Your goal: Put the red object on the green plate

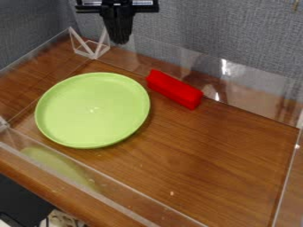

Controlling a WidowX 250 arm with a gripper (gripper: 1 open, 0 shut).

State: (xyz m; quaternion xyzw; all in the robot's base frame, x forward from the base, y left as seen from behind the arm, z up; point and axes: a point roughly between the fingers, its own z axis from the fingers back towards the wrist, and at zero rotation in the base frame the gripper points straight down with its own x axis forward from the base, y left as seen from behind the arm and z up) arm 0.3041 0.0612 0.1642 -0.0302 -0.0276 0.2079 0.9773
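Note:
The red object point(174, 89) is a bright red bar lying flat on the wooden table, just right of the green plate point(92, 109) and not touching it. The lime-green plate sits at the left middle with nothing on it. My gripper point(120, 37) hangs at the top of the view, above the back of the table, up and to the left of the red bar. Its dark fingers point(120, 32) are pressed together and shut on nothing.
A clear plastic wall point(236, 75) rings the table on all sides. A white wire-frame stand point(90, 41) sits in the back left corner, close beside the gripper. Bare wood stretches across the right and front.

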